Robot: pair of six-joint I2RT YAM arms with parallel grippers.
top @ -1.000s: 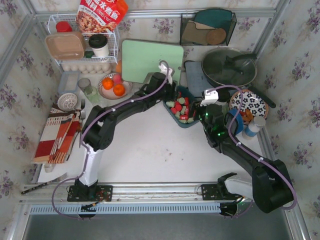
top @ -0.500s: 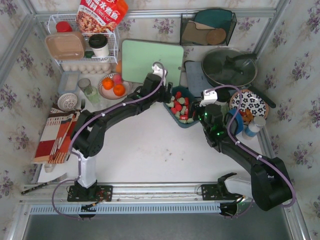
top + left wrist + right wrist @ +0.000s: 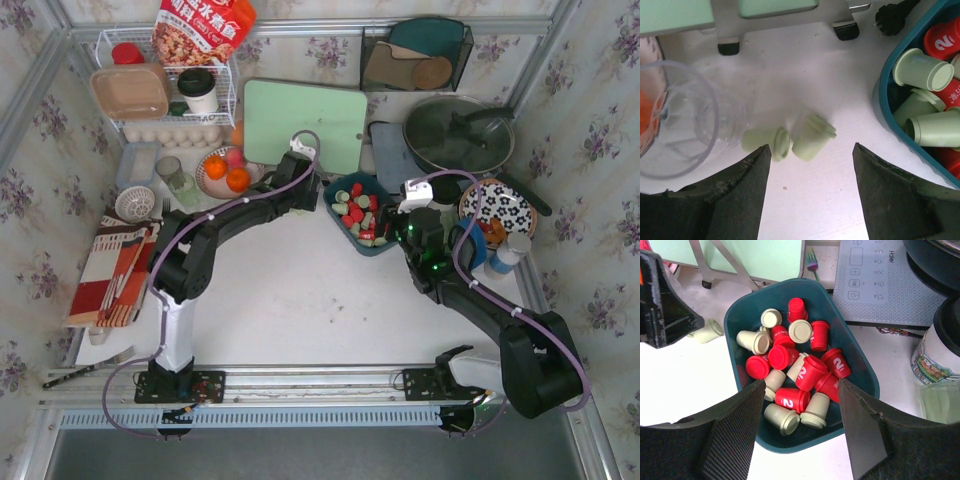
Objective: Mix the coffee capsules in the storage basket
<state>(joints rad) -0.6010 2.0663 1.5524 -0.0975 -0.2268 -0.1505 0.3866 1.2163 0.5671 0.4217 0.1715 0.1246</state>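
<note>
The left gripper [image 3: 810,148] is hovering released over two pale green capsules [image 3: 812,137] lying beside the storage basket [image 3: 879,100]. The right gripper [image 3: 801,382] is hanging, jaws spread, above it.

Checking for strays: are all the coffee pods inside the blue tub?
No, two are out: two pale green pods lie on the table beside the tub.

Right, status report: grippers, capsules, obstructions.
Left gripper open by two pale green tapered capsules lying outside the dark teal plastic basket. Right gripper open above its red and green pods. Clear glass beside strays.
</note>
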